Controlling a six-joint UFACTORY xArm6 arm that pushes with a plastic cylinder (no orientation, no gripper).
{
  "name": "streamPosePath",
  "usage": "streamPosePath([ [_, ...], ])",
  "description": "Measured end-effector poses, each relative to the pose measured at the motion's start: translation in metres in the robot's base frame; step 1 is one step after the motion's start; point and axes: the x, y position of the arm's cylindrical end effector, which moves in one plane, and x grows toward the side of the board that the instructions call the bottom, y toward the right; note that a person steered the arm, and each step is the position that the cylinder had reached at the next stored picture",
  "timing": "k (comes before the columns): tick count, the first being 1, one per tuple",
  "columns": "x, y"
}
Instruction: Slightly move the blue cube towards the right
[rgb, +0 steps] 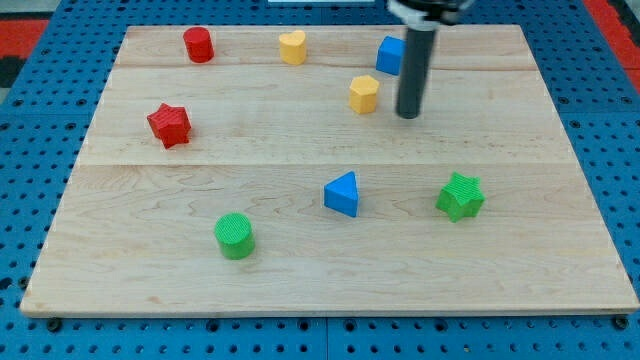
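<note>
Blue cube (390, 54) is sitting near board's (560, 290) top edge, right of centre, partly behind our rod. My tip (408, 114) is moving just below-right of it, w/ nothing grasped, yellow hexagon (364, 94) just left. Yellow heart (292, 47) is lying further left; blue triangle (342, 194) well below.

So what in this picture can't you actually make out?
- Blue cube: in the camera view, the rod covers its right side, so its full shape is hidden.
- My tip: moving below and just right of the blue cube, near the yellow block; whether rod and cube touch cannot be told.
- The arm above the rod: cut off by the view's top edge.
- Wooden board: its underside and supports are hidden.
</note>
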Motion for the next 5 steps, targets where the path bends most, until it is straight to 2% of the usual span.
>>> streamPosePath([
  [1,-0.015,-0.107],
  [2,-0.033,-0.159],
  [3,-0.040,-0.095],
  [4,-0.087,-0.071],
  [5,-0.095,-0.033],
])
